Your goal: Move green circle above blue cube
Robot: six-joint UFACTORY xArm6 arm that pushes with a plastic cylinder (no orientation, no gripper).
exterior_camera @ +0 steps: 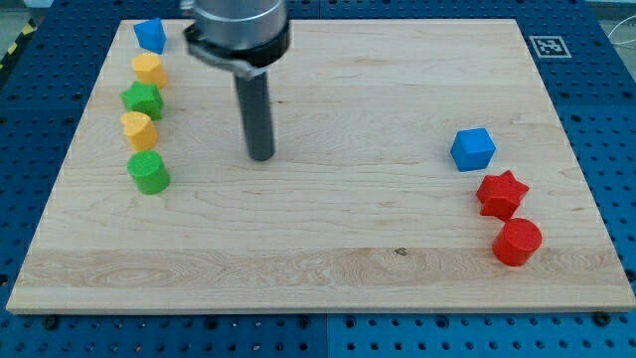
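The green circle [149, 172], a short green cylinder, stands near the board's left edge, lowest in a column of blocks. The blue cube [472, 149] stands far off at the view's right. My tip [260, 156] rests on the board right of the green circle and a little above its level, apart from it by about a hand's width. The blue cube is far to the right of my tip.
Above the green circle in the left column are a yellow block [137, 128], a green star-like block [143, 99], another yellow block [149, 70] and a blue block [150, 35]. Below the blue cube stand a red star [502, 194] and a red cylinder [517, 242].
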